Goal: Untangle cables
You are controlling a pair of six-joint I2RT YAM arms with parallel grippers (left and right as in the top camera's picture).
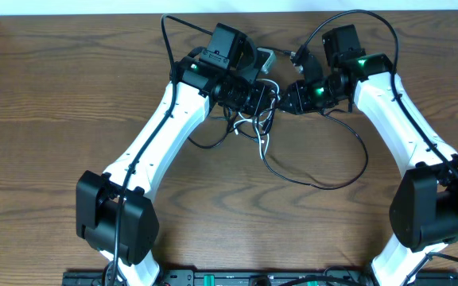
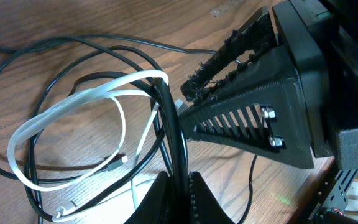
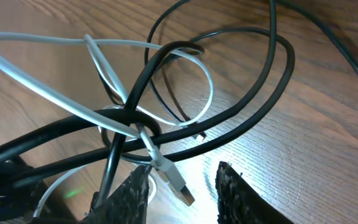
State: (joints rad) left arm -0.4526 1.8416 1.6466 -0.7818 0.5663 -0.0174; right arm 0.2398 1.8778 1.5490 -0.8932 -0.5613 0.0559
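Wooden table [image 1: 46, 119] was seen carrying the cables [image 1: 265, 137], knotted at far centre between the arms. A black cable [image 2: 174, 137] appeared pinched by the left claw [image 2: 179, 194]. The right claw [image 3: 183, 177] was spread around a white plug [image 3: 169, 177], best drawn gently back through the loop.
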